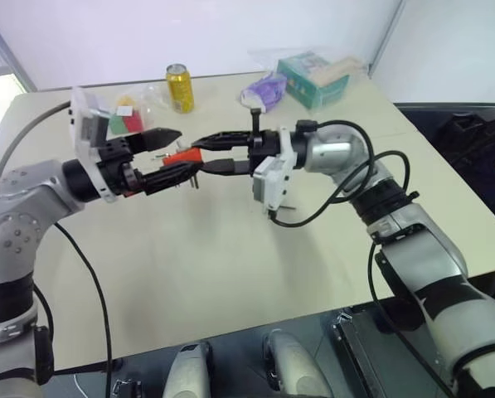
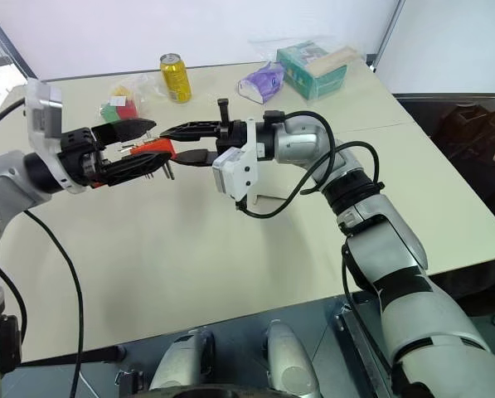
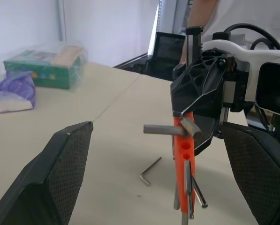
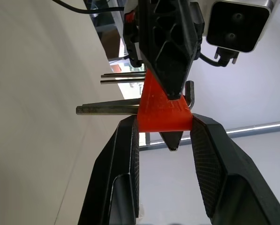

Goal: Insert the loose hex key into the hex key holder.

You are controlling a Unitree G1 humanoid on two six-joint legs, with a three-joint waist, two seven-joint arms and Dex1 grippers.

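Note:
The hex key holder (image 1: 181,156), a red-orange block with several short metal keys sticking out, hangs above the table. My right gripper (image 4: 164,121) is shut on it from the right, one finger on each flat side of the holder (image 4: 161,112). My left gripper (image 1: 185,153) comes in from the left and is open. Its two wide-spread fingers (image 3: 64,164) stand on either side of the holder (image 3: 183,150) without clamping it. The loose hex key (image 3: 150,171), a thin dark L-shaped rod, lies flat on the table below the grippers.
At the back of the beige table (image 1: 230,265) stand a yellow can (image 1: 179,88), a bag of red and green toy blocks (image 1: 124,116), a purple packet (image 1: 264,89) and a green box (image 1: 313,79). A person (image 3: 233,14) stands beyond the table's right side.

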